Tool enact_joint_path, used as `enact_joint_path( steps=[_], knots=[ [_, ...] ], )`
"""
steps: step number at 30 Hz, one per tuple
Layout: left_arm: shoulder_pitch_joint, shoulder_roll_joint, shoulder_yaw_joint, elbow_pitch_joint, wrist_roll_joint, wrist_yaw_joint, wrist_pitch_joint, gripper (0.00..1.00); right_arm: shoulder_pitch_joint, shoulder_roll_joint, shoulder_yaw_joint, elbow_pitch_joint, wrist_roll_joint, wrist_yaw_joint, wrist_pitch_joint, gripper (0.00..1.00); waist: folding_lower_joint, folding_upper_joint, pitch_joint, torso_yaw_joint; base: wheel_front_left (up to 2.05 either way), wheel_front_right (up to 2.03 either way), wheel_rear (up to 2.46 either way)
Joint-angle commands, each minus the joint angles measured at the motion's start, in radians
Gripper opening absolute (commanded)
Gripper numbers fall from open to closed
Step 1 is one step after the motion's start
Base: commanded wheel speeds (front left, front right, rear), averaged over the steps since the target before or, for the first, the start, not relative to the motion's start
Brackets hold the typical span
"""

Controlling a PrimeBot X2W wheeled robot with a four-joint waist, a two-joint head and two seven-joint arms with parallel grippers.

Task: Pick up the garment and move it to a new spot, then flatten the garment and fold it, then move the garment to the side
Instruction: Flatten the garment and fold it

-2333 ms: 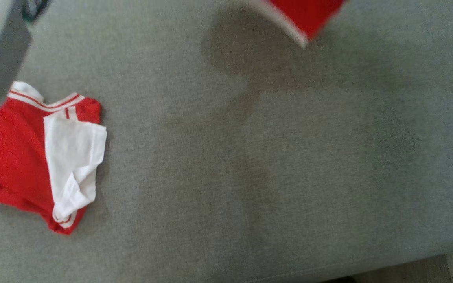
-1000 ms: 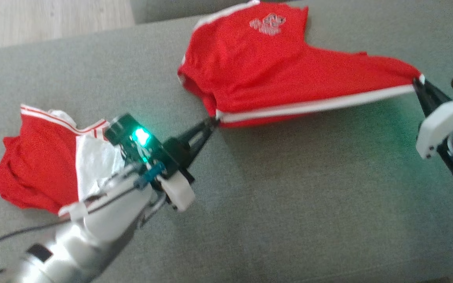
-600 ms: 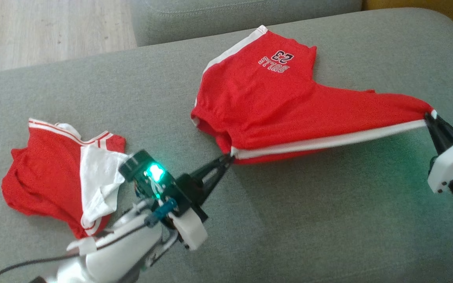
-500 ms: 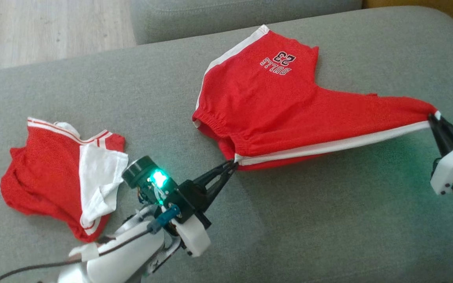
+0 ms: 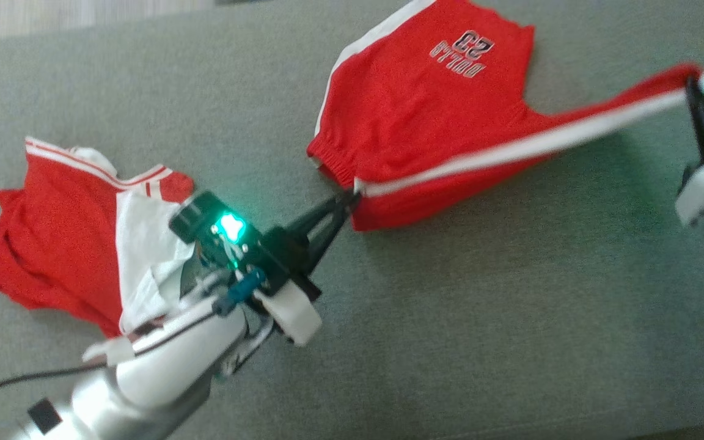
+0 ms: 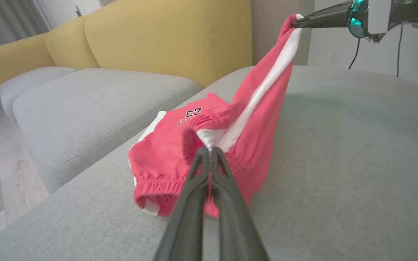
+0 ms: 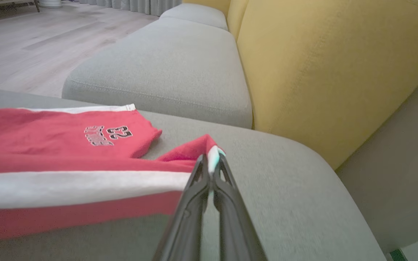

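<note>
1. The left gripper (image 5: 347, 198) is clamping the red shorts (image 5: 425, 116) with its jaws closed. It is pinching the waistband (image 5: 333, 165) at the point where the white side stripe (image 5: 511, 150) meets it. In the left wrist view, the two dark fingers (image 6: 194, 188) are pressing together on this same fold of cloth.
2. The right gripper (image 5: 696, 91) is also gripping the shorts with its jaws closed. It is holding the leg hem at the far end of the same stripe, as the right wrist view confirms (image 7: 209, 159).
3. The stripe is running taut between the two grippers. In the left wrist view, the right gripper (image 6: 298, 23) is holding its end clearly higher than the end in the left gripper.
4. The rest of the shorts is lying on the grey cushion (image 5: 511, 342). The leg bearing the "BULLS 23" print (image 5: 459, 52) is resting flat on the fabric, on the side away from the robot.
5. A red and white shirt (image 5: 52, 244) is lying crumpled on the same cushion, at the robot's left and apart from the shorts. The left forearm is partly covering it in the head view.
6. A green light (image 5: 230, 227) is glowing on the left wrist.
7. A yellow backrest (image 7: 321, 72) is standing behind the cushion, and a second grey seat (image 7: 165, 72) is sitting beside it.
</note>
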Motion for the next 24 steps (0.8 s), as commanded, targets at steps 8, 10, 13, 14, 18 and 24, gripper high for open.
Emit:
enact_joint_path(
  steps=[8, 10, 13, 14, 18, 24],
  knots=[
    [-0.159, -0.013, 0.073, 0.007, 0.006, -0.012, 0.013, 0.00, -0.234, 0.013, 0.021, 0.013, -0.077, -0.001, 0.039, 0.00, -0.0002, 0.0000, 0.144, 0.090, 0.00, 0.00, 0.00],
    [-0.188, -0.025, 0.080, 0.018, 0.008, -0.013, 0.015, 0.00, -0.291, 0.014, 0.031, 0.038, -0.089, -0.001, 0.041, 0.00, -0.0002, 0.0000, 0.171, 0.109, 0.00, 0.00, 0.00],
    [-0.226, -0.042, 0.091, 0.040, 0.011, -0.008, 0.016, 0.00, -0.371, 0.016, 0.065, 0.088, -0.101, -0.001, 0.039, 0.00, -0.0002, 0.0000, 0.205, 0.136, 0.00, 0.00, 0.00],
    [-0.237, -0.048, 0.095, 0.047, 0.011, -0.005, 0.016, 0.00, -0.396, 0.016, 0.076, 0.107, -0.102, -0.001, 0.039, 0.00, -0.0002, 0.0000, 0.215, 0.144, 0.00, 0.00, 0.00],
    [-0.280, -0.080, 0.099, 0.083, 0.015, -0.003, 0.012, 0.00, -0.516, 0.011, 0.132, 0.216, -0.109, -0.001, 0.023, 0.00, -0.0002, 0.0000, 0.259, 0.184, 0.00, 0.00, 0.00],
    [-0.300, -0.115, 0.098, 0.113, 0.017, 0.004, -0.009, 0.00, -0.606, 0.016, 0.171, 0.329, -0.121, -0.001, -0.015, 0.00, -0.0002, 0.0000, 0.279, 0.214, 0.00, 0.00, 0.00]
  ],
)
